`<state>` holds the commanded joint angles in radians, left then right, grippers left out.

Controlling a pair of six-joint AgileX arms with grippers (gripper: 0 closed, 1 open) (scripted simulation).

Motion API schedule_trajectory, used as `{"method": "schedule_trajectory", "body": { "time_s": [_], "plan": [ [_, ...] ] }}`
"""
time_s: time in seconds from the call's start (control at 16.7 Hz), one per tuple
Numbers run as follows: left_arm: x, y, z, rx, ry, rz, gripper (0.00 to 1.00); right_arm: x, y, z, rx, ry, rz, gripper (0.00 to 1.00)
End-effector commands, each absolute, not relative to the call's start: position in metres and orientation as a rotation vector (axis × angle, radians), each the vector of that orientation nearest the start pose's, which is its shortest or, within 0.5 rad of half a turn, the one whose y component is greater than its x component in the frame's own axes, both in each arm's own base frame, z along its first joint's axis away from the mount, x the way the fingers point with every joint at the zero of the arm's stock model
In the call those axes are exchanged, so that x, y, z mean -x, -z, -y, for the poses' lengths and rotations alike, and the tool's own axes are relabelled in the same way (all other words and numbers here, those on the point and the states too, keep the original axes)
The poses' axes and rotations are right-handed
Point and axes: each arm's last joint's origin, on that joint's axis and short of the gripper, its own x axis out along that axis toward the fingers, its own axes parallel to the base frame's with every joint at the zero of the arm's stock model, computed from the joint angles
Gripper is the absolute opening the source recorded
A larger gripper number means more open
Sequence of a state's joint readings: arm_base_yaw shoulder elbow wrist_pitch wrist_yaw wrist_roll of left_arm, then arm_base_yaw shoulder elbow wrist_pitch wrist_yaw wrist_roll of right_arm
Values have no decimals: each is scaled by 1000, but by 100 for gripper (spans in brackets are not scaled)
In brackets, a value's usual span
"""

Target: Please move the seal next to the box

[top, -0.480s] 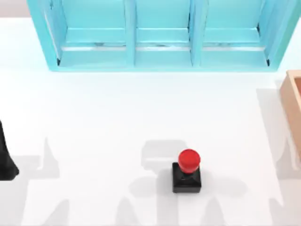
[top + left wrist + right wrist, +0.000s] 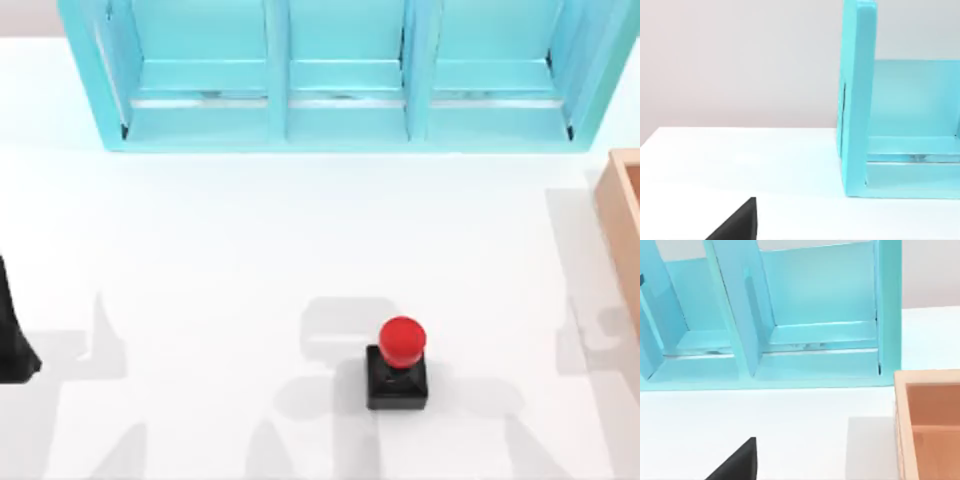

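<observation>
The seal [image 2: 398, 366], a black cube base with a glossy red knob, stands upright on the white table, front and slightly right of centre, with nothing touching it. The box [image 2: 624, 222] is light tan wood with thick walls and sits at the table's right edge, partly cut off; the right wrist view shows its back left corner. A dark part of my left gripper [image 2: 12, 340] sits at the far left edge, well away from the seal. A black corner of my right gripper [image 2: 737, 465] shows in the right wrist view, facing the shelf and the box.
A big cyan-blue shelf unit [image 2: 340, 75] with open compartments spans the back of the table, and its end wall [image 2: 857, 100] shows in the left wrist view. White tabletop [image 2: 250, 250] lies between the seal, the shelf and the box.
The seal has not moved. The grey shadow at the table's right edge has shifted slightly to the left.
</observation>
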<state>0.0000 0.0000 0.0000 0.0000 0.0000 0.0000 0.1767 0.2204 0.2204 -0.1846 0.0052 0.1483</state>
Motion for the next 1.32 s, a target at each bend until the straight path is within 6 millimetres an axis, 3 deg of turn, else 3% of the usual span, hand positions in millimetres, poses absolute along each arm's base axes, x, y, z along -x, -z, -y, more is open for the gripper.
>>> {"method": "schedule_trajectory", "body": {
  "time_s": [0.24, 0.48, 0.78, 0.96, 1.14, 1.32],
  "plan": [
    [-106, -160, 1, 0, 0, 0, 100, -129, -250, -50, -228, -277, -511, 100],
    [-106, -160, 1, 0, 0, 0, 100, -172, -280, -109, -220, -288, -920, 100],
    [-106, -160, 1, 0, 0, 0, 100, -225, -271, -199, -97, -151, -1343, 100],
    [-106, -160, 1, 0, 0, 0, 100, -246, -258, -239, -36, -62, -1485, 100],
    [-106, -160, 1, 0, 0, 0, 100, -258, -250, -261, -10, -8, -1554, 100],
    [-106, -160, 1, 0, 0, 0, 100, -262, -250, -267, -8, 8, -1571, 100]
  ]
}}
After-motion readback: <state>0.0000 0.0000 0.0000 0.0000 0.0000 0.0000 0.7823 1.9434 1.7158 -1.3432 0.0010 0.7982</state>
